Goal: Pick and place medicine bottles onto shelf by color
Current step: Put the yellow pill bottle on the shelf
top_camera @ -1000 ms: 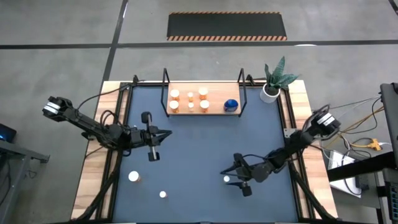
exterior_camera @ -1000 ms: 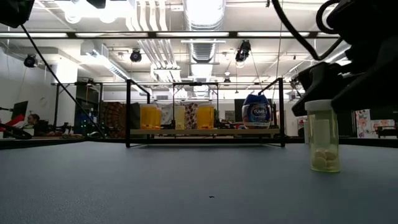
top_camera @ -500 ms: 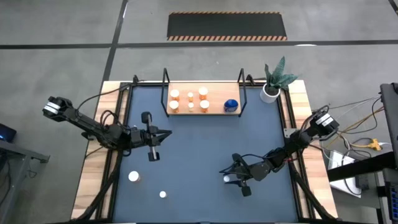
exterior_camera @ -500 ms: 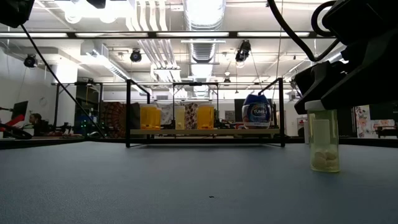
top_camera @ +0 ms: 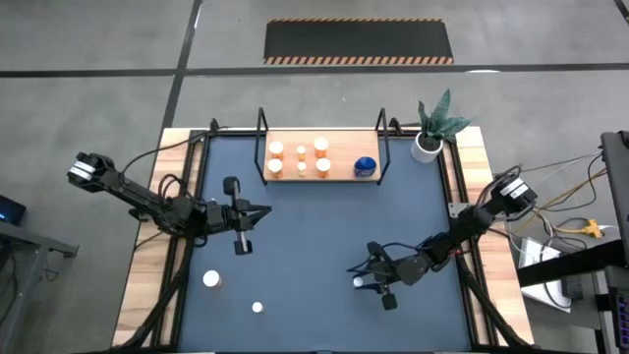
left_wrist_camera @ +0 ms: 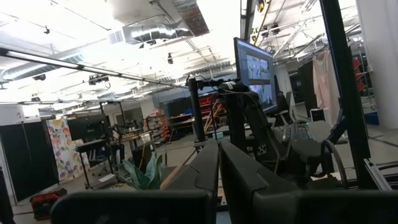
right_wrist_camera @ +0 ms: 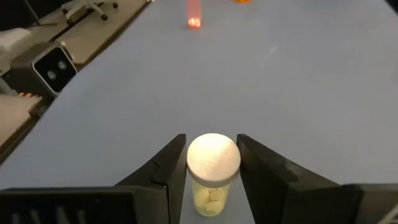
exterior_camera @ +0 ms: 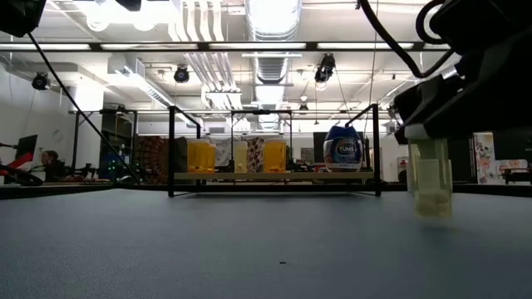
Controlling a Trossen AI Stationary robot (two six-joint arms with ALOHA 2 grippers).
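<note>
My right gripper (top_camera: 362, 281) is shut on a small pale orange medicine bottle with a white cap (right_wrist_camera: 213, 155) at the mat's near right; the low view shows that bottle (exterior_camera: 432, 181) under the gripper. Farther left, my left gripper (top_camera: 267, 210) hangs shut and holds nothing, above the mat. The shelf (top_camera: 344, 155) stands at the far edge with several orange bottles (top_camera: 300, 157) and a blue bottle (top_camera: 365, 166) on its board. Two more white-capped bottles (top_camera: 211, 280) (top_camera: 257, 308) stand upright on the mat at the near left. My right gripper pinches the bottle at its white cap (right_wrist_camera: 193, 163) between the two fingers, one on each side. The fingers (right_wrist_camera: 256, 167) come from the table's right side, slanting slightly down. The bottle stays upright, its body hanging below the fingers and its base just above the mat.
A white pot with a green plant (top_camera: 427, 146) stands at the far right corner beside the shelf. Black wire frames (top_camera: 262, 147) rise at the shelf's ends. Open dark-blue mat (top_camera: 314, 236) lies between the shelf and the grippers.
My right gripper's fingers have closed in on the bottle's cap and taken hold. The bottle, which stood on the mat, now sits slightly higher with its base off the surface.
</note>
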